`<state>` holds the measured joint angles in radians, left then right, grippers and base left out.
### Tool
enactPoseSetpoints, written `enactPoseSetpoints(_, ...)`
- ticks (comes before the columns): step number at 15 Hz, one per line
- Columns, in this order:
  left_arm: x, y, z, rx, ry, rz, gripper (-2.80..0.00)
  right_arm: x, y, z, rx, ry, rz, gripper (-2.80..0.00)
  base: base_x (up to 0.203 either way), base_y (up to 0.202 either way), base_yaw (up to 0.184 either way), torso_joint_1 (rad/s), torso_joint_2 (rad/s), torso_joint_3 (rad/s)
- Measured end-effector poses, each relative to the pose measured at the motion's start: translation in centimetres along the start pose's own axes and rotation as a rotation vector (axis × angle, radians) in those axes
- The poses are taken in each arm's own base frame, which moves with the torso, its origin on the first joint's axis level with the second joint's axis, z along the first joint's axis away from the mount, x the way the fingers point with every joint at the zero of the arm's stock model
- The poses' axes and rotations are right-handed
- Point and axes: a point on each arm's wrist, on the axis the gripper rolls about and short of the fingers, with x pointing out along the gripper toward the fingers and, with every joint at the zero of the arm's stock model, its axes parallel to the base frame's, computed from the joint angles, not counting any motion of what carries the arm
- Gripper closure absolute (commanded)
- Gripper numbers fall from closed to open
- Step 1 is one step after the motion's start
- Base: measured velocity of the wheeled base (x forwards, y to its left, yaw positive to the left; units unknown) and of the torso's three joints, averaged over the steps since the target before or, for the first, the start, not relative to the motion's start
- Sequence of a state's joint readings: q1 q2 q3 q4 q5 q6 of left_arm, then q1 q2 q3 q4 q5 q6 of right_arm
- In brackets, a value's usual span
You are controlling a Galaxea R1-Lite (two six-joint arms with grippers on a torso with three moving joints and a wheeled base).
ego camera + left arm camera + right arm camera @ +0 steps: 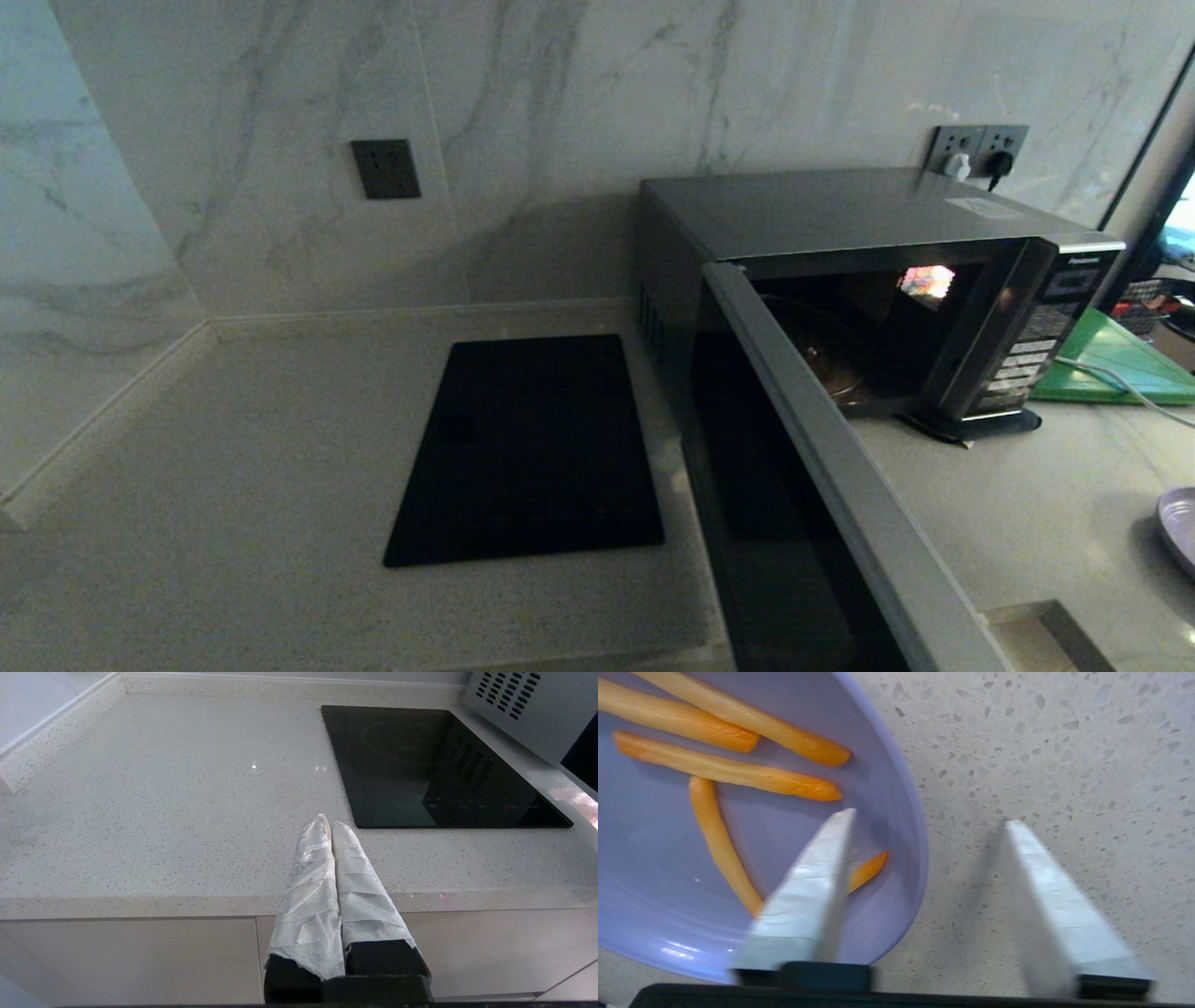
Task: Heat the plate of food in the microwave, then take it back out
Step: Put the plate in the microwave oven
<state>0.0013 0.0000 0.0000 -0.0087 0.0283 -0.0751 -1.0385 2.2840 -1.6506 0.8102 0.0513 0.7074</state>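
**Grabbing the plate by its rim, microwave's already open**

My right gripper (924,816) is down over the plate of food (668,858), jaws apart and straddling the rim: one finger over the inside near the fries (724,770), the other over the bare counter (1064,742). Nothing gripped yet.

The plate sits on the counter well to the right of the microwave (840,215), whose door (822,448) hangs wide open.

Tip, I reckon: pinch only the rim, keep off the fries, lift level.

My left gripper (327,823) is parked near the cooktop (434,765), fingers pressed together, empty.
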Motion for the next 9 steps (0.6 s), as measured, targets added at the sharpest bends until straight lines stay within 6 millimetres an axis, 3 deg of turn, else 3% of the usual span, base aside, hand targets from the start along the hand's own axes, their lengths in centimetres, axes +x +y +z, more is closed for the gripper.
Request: enactPoseSetpoints(9,0.00,0.00,-0.01,0.001,0.001,0.000,0.00,-0.40,-0.03,-0.01,-0.017,-0.005,0.010,0.00,0.000,0.000,0.000,0.000,0.00,0.000)
